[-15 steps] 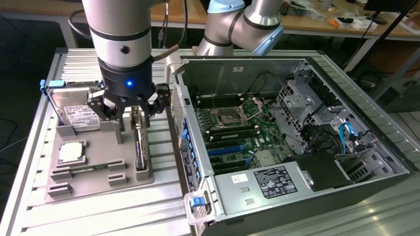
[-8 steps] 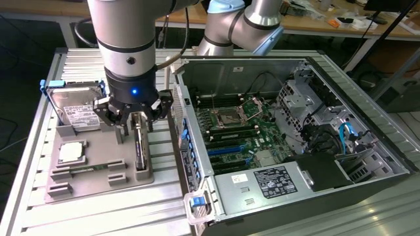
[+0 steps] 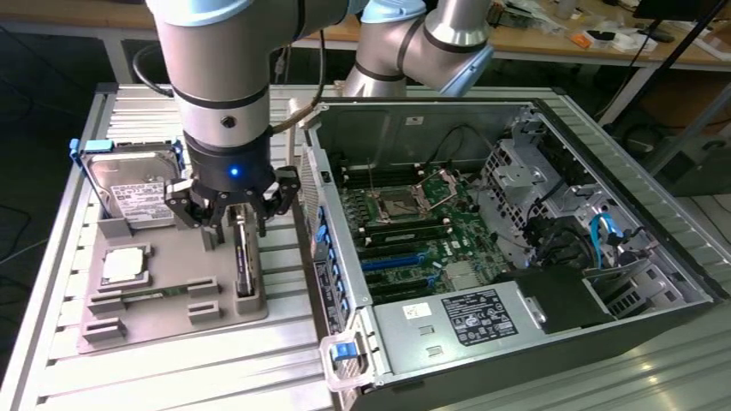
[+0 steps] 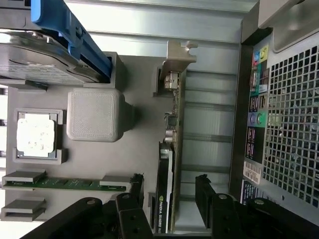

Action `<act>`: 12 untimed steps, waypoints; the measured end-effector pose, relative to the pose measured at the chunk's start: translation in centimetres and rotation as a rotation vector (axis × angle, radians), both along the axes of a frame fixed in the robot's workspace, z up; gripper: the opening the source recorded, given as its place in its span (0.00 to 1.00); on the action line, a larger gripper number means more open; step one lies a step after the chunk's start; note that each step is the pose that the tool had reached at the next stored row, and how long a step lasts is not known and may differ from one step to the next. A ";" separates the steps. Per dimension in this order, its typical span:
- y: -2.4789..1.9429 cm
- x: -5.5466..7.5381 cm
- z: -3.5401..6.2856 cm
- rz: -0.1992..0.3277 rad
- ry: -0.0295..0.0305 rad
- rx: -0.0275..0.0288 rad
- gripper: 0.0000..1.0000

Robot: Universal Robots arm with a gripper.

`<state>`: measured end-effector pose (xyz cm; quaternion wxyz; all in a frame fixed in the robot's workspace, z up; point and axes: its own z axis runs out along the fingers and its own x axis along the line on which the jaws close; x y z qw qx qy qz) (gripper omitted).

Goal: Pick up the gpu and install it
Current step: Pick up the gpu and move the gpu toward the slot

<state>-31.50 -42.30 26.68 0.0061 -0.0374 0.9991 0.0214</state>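
One graphics card (image 3: 243, 261) stands on its long edge in a slot of the grey holder tray (image 3: 171, 324), directly under the gripper (image 3: 234, 229). Its silvery end bracket (image 4: 179, 57) is at the end farthest from the fingers (image 4: 133, 201). Those fingers are spread wide, one on each side of the card with a gap on both sides, so nothing is pinched.

Just beside the gripper, on the tray, is a bare stretch. Past it lie a small silver processor chip (image 4: 35, 134) in a square pocket and a green memory stick (image 4: 65, 183) held between clips. Farther out on that side a hard drive (image 3: 132, 195) stands on edge in a blue frame (image 4: 70, 35). On the gripper's other side, near but apart, rises the open computer case (image 3: 400, 128), with its perforated rear wall (image 4: 294, 124) closest to the card.

The arm (image 3: 222, 77) hangs straight down, wrist vertical over the card.

The card is a thin dark board with a black cooler. The tray looks like matte plastic and rests on a ribbed metal table (image 3: 228, 368).
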 end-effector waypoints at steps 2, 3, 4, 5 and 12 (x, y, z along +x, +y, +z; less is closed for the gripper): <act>0.00 -0.3 -0.35 0.000 0.0002 -0.0001 0.54; 0.01 -0.4 -0.54 0.000 0.0000 0.0000 0.54; 0.01 -0.5 -0.73 0.000 0.0000 0.0000 0.54; 0.00 -0.5 -0.90 0.000 0.0000 0.0001 0.54; 0.00 -0.5 -1.98 0.000 -0.0011 0.0001 0.54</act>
